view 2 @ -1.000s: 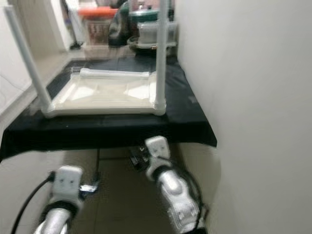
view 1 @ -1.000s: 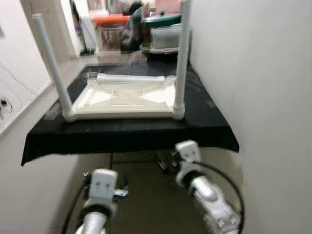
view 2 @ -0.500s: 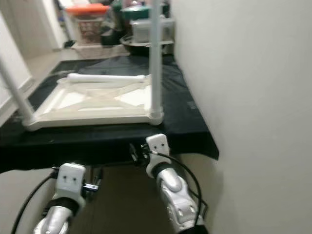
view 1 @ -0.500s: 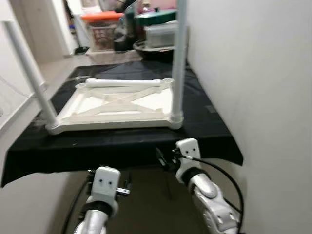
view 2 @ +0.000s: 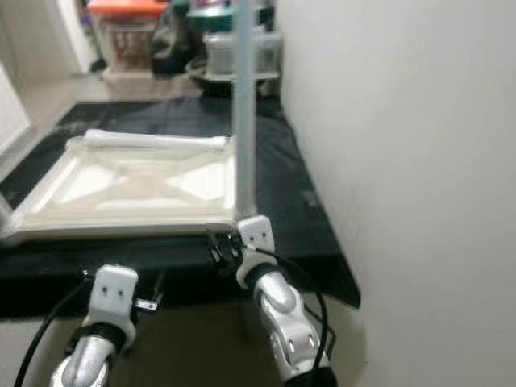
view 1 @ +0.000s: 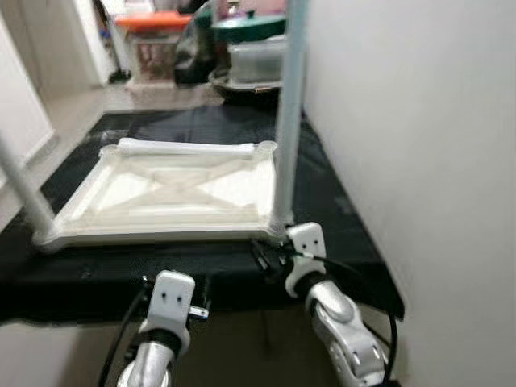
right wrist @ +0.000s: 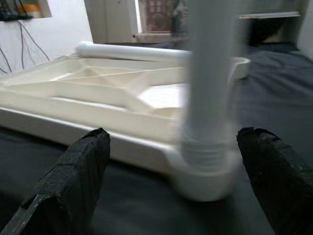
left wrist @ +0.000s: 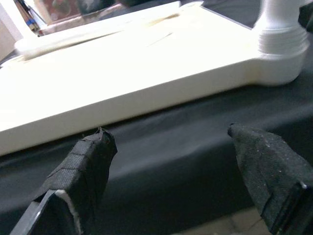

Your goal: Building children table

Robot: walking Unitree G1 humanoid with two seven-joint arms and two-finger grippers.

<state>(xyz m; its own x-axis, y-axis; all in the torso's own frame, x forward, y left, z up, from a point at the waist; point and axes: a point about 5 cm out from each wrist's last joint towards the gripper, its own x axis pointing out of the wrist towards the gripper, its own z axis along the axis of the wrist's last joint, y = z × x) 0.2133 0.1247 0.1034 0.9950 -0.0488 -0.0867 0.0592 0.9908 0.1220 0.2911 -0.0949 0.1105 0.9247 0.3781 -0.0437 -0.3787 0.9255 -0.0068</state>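
White tabletop (view 1: 161, 197): upside down on black cloth (view 1: 330, 218)
Right gripper (right wrist: 171, 161): wide open, empty, facing upright leg (right wrist: 208, 93)
Left gripper (left wrist: 171, 161): wide open, empty

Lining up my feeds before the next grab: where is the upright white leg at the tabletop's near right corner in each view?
Left eye: upright leg, right of centre.
Right eye: left of centre.
Left wrist: its base, upper corner.
Right wrist: centre, between the open fingers.
Shared landmark: loose leg lying along the tabletop's far edge.

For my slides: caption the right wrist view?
Open right hand faces the upright leg screwed into the inverted white tabletop.
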